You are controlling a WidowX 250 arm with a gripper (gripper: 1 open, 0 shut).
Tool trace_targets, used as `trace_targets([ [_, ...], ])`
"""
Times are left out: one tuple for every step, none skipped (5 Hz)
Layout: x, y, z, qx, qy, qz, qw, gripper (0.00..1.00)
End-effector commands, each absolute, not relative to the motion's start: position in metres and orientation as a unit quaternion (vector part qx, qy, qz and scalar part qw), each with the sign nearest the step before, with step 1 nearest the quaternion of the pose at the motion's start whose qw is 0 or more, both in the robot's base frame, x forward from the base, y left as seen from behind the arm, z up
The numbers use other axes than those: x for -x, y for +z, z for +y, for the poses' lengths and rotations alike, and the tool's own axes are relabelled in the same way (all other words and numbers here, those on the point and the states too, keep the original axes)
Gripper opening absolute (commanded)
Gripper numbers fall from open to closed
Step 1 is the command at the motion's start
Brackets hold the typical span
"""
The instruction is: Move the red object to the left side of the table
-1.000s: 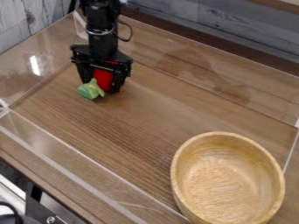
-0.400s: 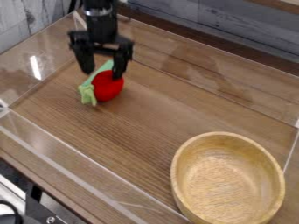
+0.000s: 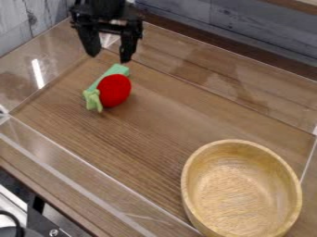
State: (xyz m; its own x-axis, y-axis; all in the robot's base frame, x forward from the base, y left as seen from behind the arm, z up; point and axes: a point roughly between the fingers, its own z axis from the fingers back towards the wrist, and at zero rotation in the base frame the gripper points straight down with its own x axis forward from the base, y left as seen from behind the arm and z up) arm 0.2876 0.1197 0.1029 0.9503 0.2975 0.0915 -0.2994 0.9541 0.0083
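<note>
Toward the far left of the bench (image 3: pixel 173 111), the red object (image 3: pixel 114 89) lies on the wood grain, a rounded bright-red toy fruit. Green leafy stub at its left end, low and touching the surface. A second strip of green shows at its upper side. Nothing holds it.

Above and behind it hangs the gripper (image 3: pixel 107 42), pointing straight down. Fingers (image 3: pixel 129 48) spread wide, nothing between them, clear of the fruit with open air below the tips.

Low clear acrylic walls (image 3: pixel 37 69) edge the bench; the fruit sits near the left wall but apart from it.

Round wooden bowl (image 3: pixel 243 190) at the near right corner, upright, well apart from the fruit.
</note>
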Motion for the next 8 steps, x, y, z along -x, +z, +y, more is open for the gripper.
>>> trace_targets([
  [-0.292, 0.102, 0.128, -0.024, 0.153, -0.062, 0.986, 1.00],
  [-0.292, 0.089, 0.134, -0.031, 0.156, -0.056, 0.986, 1.00],
  [-0.293, 0.077, 0.137, -0.037, 0.157, -0.046, 0.986, 1.00],
  [-0.293, 0.066, 0.139, -0.043, 0.157, -0.035, 0.986, 1.00],
  [-0.293, 0.063, 0.138, -0.045, 0.155, -0.030, 0.986, 1.00],
  [-0.293, 0.059, 0.137, -0.047, 0.155, -0.025, 0.987, 1.00],
  [-0.294, 0.060, 0.135, -0.047, 0.153, -0.023, 0.987, 1.00],
  [-0.295, 0.062, 0.133, -0.047, 0.151, -0.022, 0.987, 1.00],
])
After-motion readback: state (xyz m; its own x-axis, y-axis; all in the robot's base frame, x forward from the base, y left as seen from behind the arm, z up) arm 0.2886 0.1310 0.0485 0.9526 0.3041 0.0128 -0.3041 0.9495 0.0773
